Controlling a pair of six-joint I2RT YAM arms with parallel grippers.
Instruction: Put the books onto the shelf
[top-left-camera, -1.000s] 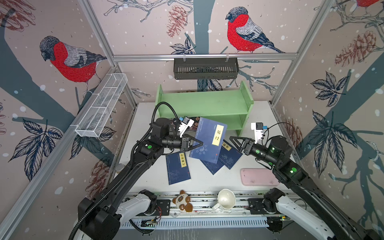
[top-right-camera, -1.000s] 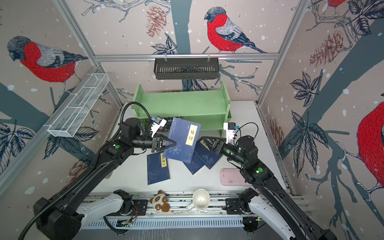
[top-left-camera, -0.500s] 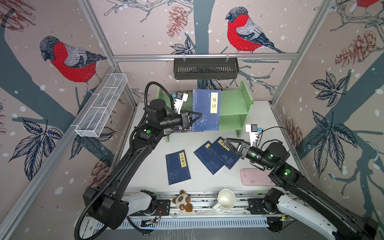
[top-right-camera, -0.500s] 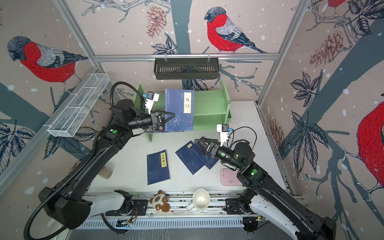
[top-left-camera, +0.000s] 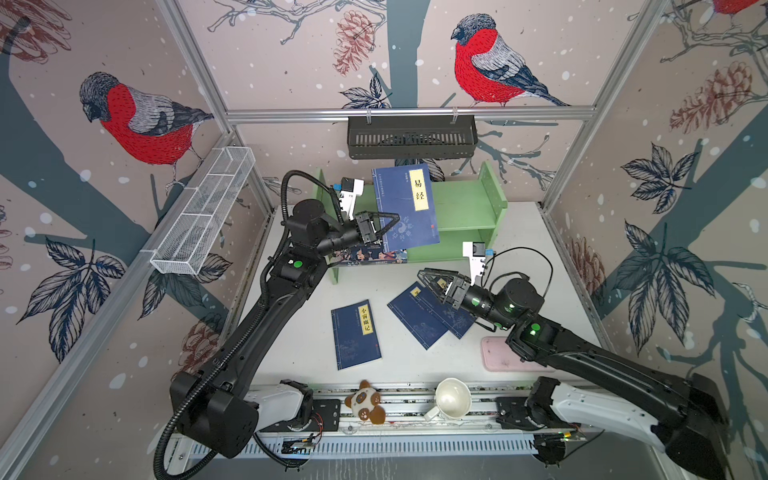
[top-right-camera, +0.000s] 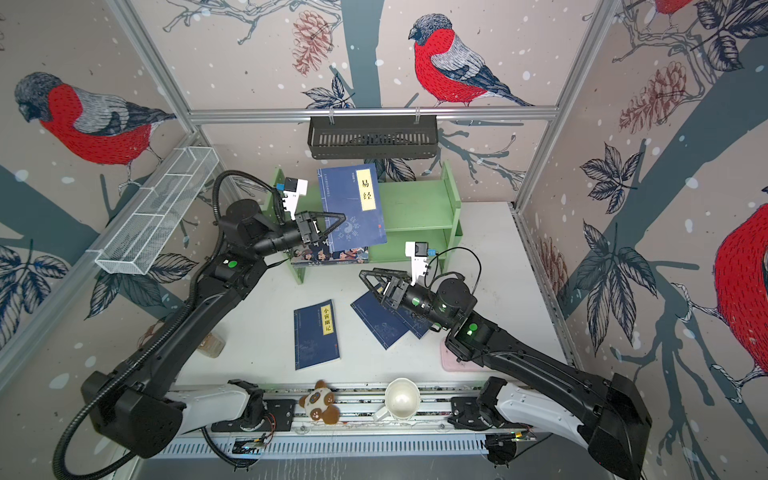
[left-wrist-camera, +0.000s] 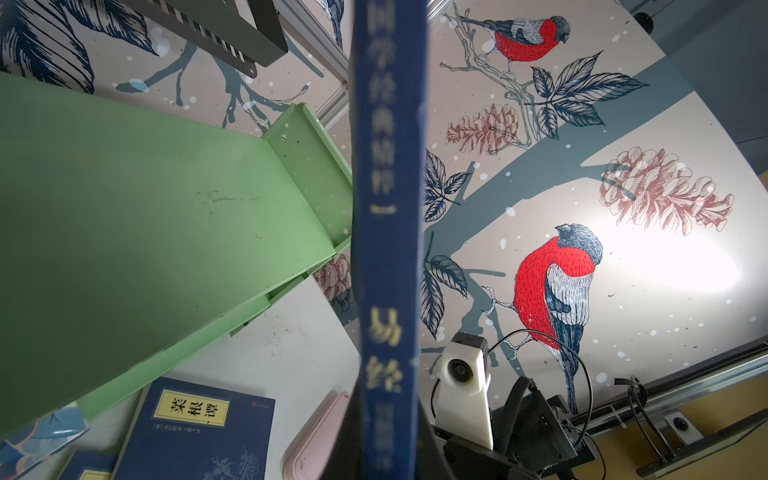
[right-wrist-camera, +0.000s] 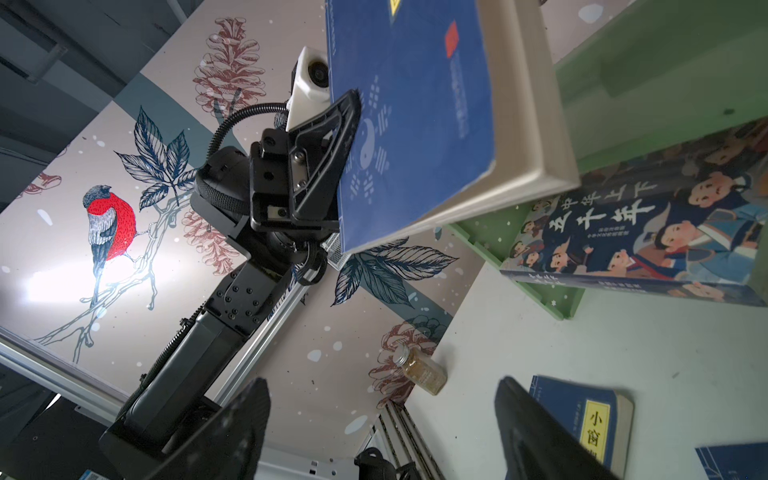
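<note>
Wire basket (top-left-camera: 203, 212), white, hangs on the left wall. Beside it the left arm reaches toward the back, and the left end effector (top-left-camera: 388, 228) is clamped on the lower spine-side edge of the held navy book (top-left-camera: 405, 208). That book stands nearly upright, with its cover toward the top views and its yellow title label near the upper right. It is raised in front of the left half of the green shelf (top-left-camera: 461, 203). In the left wrist view its spine (left-wrist-camera: 388, 249) runs straight through the middle. I cannot tell whether it touches the shelf.

Under it, the cartoon book (top-left-camera: 374, 257) lies flat at the left end of the lower tier, its front edge sticking out past the shelf. On the desk (top-left-camera: 309, 361) in front lies the single navy book (top-left-camera: 356, 334), cover up. Just right of it is the overlapping pair of navy books (top-left-camera: 419, 324).

The right end effector (top-left-camera: 428, 279) hovers over the far corner of that pair. Its fingers (right-wrist-camera: 232, 428) are spread wide with nothing between them; contact with the books cannot be judged. Further right, the pink tray (top-left-camera: 498, 355) lies partly under the right arm. A panda plush (top-left-camera: 365, 405) and a white mug (top-left-camera: 452, 400) rest on the front rail.
</note>
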